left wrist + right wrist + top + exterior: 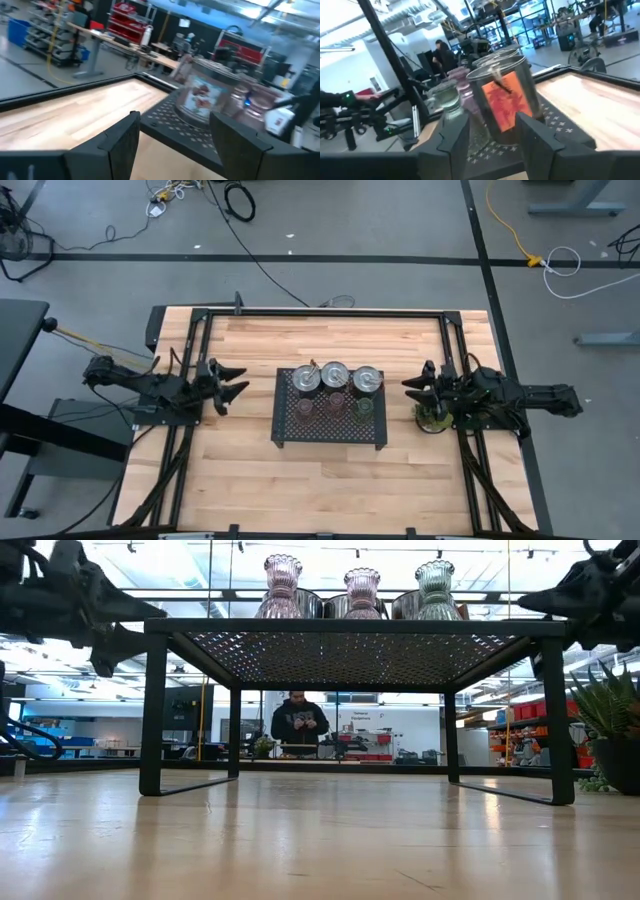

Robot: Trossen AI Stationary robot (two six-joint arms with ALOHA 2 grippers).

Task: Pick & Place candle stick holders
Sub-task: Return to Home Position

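Observation:
Three shiny silver holders [304, 378] [335, 376] [367, 379] stand in the far row on the black perforated tray [285, 430]. Two pink glass holders [303, 409] [334, 406] and one olive-green one [363, 409] stand in the near row. My left gripper [235, 383] is open and empty, left of the tray and above the table, facing the leftmost silver holder [202, 97]. My right gripper [412, 387] is partly shut and empty, right of the tray, facing the rightmost silver holder [505, 95].
The tray stands raised on thin black legs [152, 710], with the glass holders [362, 590] on top. A spiky green potted plant [432, 417] sits on the table under my right arm. A black frame [320, 313] runs around the table. A person [298, 725] stands far behind.

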